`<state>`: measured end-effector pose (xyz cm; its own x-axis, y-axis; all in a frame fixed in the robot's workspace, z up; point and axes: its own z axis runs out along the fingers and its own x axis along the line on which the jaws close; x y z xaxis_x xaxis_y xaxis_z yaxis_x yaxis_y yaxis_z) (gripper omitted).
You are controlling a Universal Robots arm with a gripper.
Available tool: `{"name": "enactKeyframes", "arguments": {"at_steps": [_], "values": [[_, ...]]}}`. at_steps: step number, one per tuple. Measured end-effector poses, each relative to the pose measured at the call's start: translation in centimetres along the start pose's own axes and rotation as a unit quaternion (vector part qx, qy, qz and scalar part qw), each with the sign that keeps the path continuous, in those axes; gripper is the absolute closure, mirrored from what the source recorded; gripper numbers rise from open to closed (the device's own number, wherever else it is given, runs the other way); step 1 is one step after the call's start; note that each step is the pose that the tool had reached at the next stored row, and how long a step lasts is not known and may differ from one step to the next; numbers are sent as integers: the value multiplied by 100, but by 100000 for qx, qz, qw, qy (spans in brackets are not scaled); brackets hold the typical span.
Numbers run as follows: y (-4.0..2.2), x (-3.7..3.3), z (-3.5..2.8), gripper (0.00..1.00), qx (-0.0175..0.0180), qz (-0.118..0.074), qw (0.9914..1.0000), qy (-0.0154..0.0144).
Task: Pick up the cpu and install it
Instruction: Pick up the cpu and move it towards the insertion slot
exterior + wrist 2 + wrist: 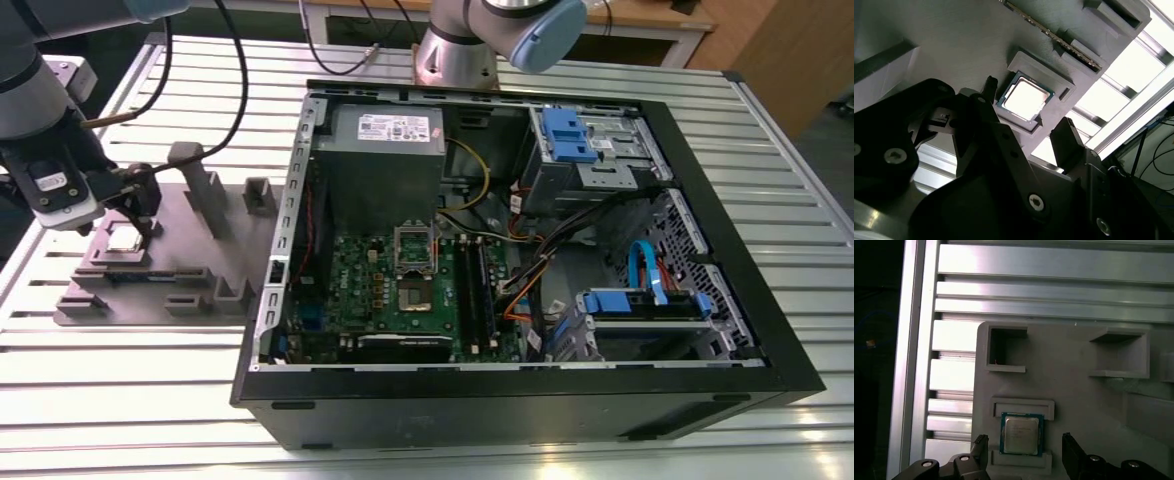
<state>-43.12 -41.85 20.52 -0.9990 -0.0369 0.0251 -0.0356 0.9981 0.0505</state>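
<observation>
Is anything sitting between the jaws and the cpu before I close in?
Nothing visible. In the first wrist view the cpu lies uncovered in its recess on the grey fixture. The gripper hangs over it with jaws open, one on either side, and no cable or part sits in the gap.

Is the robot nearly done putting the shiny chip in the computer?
No, barely started. The cpu lies in its pocket on the grey fixture, not lifted. The gripper hangs open over it, one finger each side. Picking it up and fitting it in the motherboard are both left.
</observation>
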Motion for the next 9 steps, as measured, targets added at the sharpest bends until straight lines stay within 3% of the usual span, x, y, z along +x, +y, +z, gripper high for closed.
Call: {"name": "enactKeyframes", "arguments": {"at_steps": [9], "values": [[32, 14, 85, 31, -16, 41, 100000, -3]]}}
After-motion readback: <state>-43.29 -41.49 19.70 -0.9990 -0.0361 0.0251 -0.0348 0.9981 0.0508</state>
